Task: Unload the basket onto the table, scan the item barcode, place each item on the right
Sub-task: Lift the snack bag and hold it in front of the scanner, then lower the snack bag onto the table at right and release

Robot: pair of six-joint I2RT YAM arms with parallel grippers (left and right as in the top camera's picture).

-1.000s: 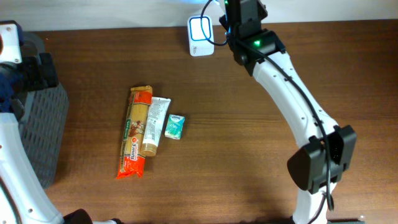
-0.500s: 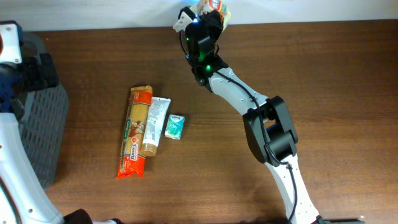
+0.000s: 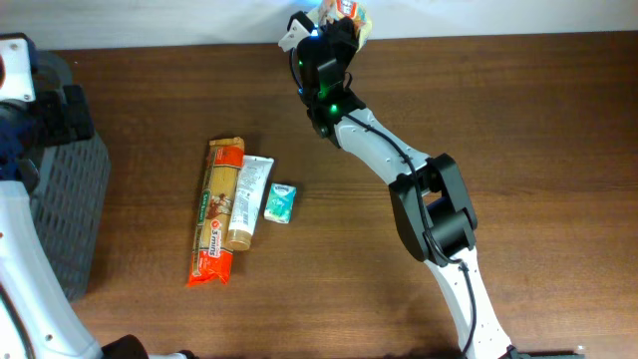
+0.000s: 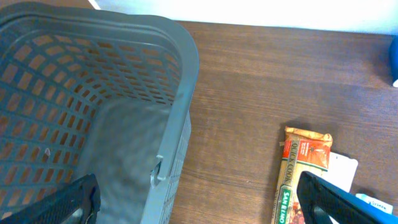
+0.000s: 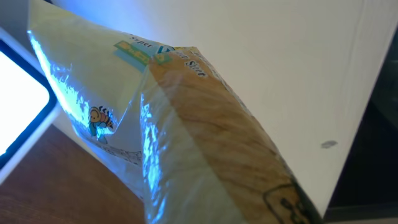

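One second has made a big difference here: the right arm, stretched out along the right side of the table [image 3: 538, 130] a moment ago, has folded in and swung left, and the right gripper [image 3: 335, 28] now sits at the far edge, right where the white scanner stood in plain sight. Over the last half second nothing has shifted at all, so this looks like a deliberate hold. The right fingers are clamped shut on a crinkly yellow packet [image 5: 186, 143], and the wrist camera shows blue light washing across its wrapper, with what looks like the scanner [image 5: 15, 106] glowing white just beside it at the left edge. That puts the item at the scanner, lifted off the wood. My read is that the scan is in progress or just landing, though whether the barcode faces the light I cannot tell. The left gripper [image 4: 199, 202] hangs wide open and empty over by the grey basket [image 4: 180, 74]. Waiting close together mid-table are a long orange pack [image 3: 217, 211], a tube [image 3: 249, 199] and a small green box [image 3: 282, 202], all untouched.
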